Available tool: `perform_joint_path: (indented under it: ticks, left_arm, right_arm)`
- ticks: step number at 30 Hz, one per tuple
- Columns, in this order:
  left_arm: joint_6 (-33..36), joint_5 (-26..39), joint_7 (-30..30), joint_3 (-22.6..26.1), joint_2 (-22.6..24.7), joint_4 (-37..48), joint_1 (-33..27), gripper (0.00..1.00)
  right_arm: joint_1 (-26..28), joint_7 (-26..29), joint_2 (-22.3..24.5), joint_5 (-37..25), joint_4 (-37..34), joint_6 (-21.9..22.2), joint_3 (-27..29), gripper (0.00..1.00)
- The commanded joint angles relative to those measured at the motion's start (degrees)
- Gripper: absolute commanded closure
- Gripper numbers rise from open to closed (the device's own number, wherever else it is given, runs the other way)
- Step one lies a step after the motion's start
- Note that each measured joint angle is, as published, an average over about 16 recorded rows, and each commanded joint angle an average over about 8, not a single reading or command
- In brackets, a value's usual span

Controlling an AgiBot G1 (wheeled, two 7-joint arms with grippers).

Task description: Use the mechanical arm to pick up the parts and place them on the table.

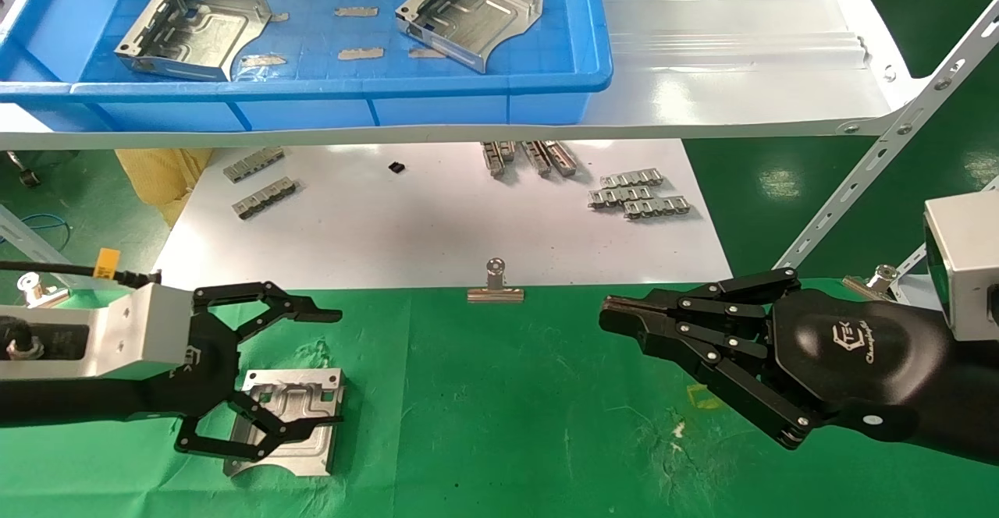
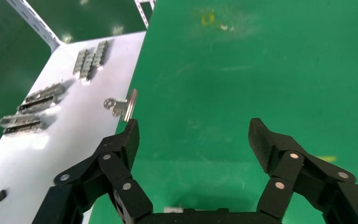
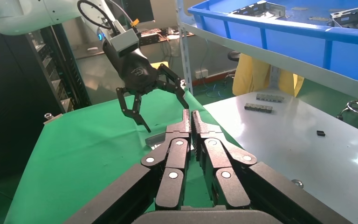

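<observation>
One silver part [image 1: 290, 416] lies flat on the table's green cloth [image 1: 507, 432], also seen as a grey edge [image 3: 156, 138] in the right wrist view. My left gripper [image 1: 337, 367] hangs open just above it, fingers spread on either side, nothing between them [image 2: 193, 133]. Two more parts [image 1: 195, 30] [image 1: 468, 15] rest in the blue tray [image 1: 312, 87] on the raised shelf at the back. My right gripper [image 1: 607, 317] is shut and empty over the cloth's right side, its tips pressed together [image 3: 190, 114].
Beyond the cloth is a white board [image 1: 437, 229] with several grey link strips [image 1: 636, 194] [image 1: 261, 190]. A binder clip [image 1: 495, 284] holds the cloth's far edge. A slotted white strut [image 1: 874, 167] slants down on the right under the shelf.
</observation>
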Motion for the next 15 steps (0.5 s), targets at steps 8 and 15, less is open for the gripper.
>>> perform_joint_path:
  ticks: [8,15]
  left_arm:
    - [1.70,-2.19,-3.74,-5.85,0.50,-2.12,4.13,0.00]
    - [3.03,-3.90,-6.66,-10.43,0.89,-3.78,7.37,0.00]
  right_arm:
    - [0.00,0.00,0.00,0.00,0.00,0.00,0.00,0.00]
    - [0.00,0.00,0.00,0.00,0.00,0.00,0.00,0.00]
